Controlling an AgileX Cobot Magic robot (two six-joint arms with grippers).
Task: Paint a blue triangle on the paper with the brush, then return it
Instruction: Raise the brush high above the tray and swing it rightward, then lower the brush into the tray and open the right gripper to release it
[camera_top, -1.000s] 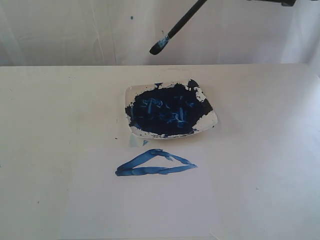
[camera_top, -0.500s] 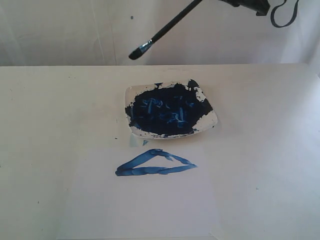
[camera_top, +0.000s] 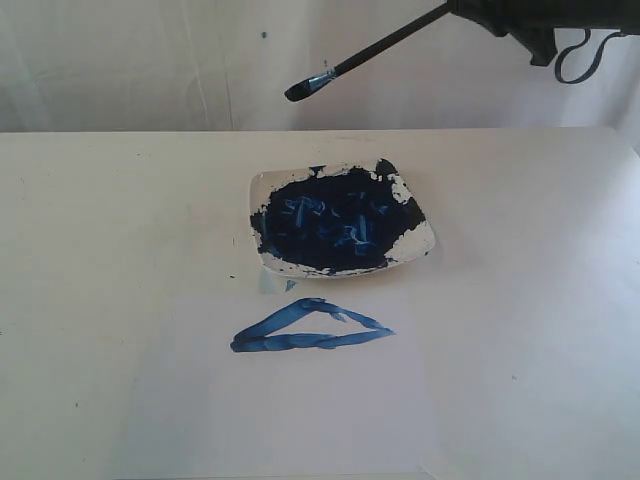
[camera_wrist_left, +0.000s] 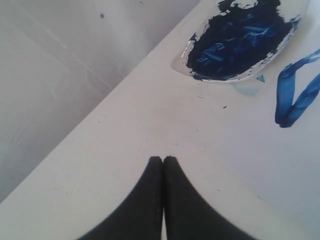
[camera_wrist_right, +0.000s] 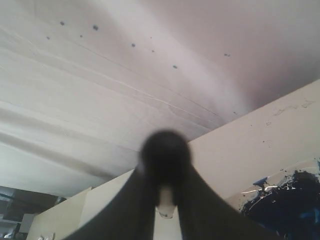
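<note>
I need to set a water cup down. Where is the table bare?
Bare table lies left and right of the dish, and bare paper in front of the blue triangle. The middle is crowded: dish and triangle sit close.

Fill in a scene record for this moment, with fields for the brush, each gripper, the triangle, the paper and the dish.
brush: in the air, tilted, bristles lowest, touching nothing
right gripper: shut on the brush handle
left gripper: shut, empty, over the table
blue triangle: closed outline on the paper, just nearer the camera than the dish
paper: flat on the table
dish: mostly covered in dark blue paint, at the paper's far edge
</note>
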